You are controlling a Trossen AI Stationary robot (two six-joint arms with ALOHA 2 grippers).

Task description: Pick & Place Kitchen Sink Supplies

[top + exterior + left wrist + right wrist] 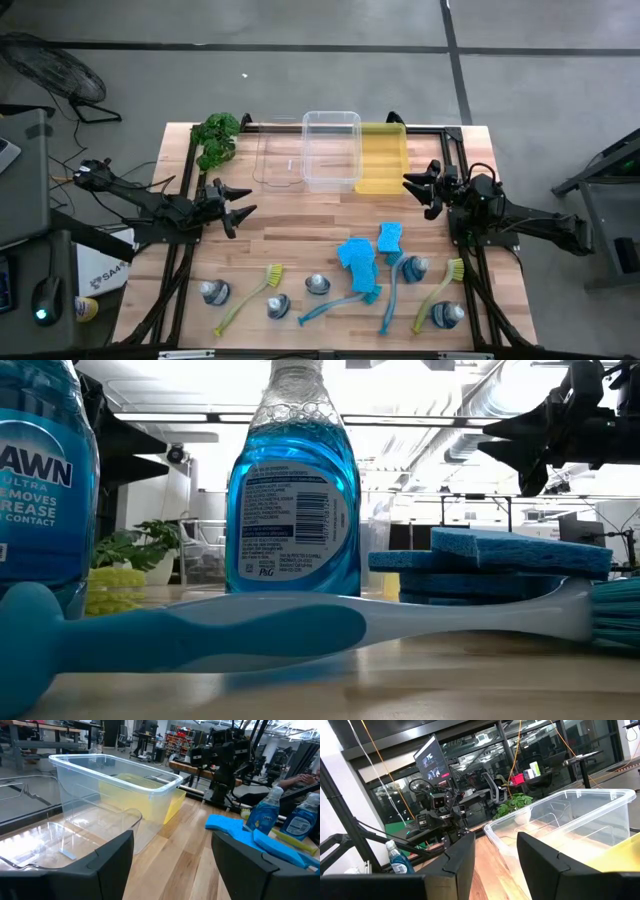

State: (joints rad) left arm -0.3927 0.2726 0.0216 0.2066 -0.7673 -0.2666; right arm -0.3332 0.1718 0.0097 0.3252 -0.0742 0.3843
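Observation:
Blue sponges [358, 255] lie on the table's near right part, with another sponge [390, 237] beside them. Around them lie blue brushes [335, 305] and yellow-green brushes [250, 297], flat on the wood. Several small blue-liquid bottles [213, 293] stand upright along the near edge. In the low view, one bottle [293, 490] stands behind a blue brush handle [250, 630]. My left gripper [235, 210] hovers open over the table's left side, [172, 865] in its own view. My right gripper [418, 188] hovers open at the right, by the yellow bin, [497, 855] in its own view.
A tall clear bin [331, 148], a yellow bin [382, 157] and a low clear bin [275, 160] sit side by side at the far edge. A green leafy plant [215, 138] lies at the far left corner. Bare wood shows between the two grippers.

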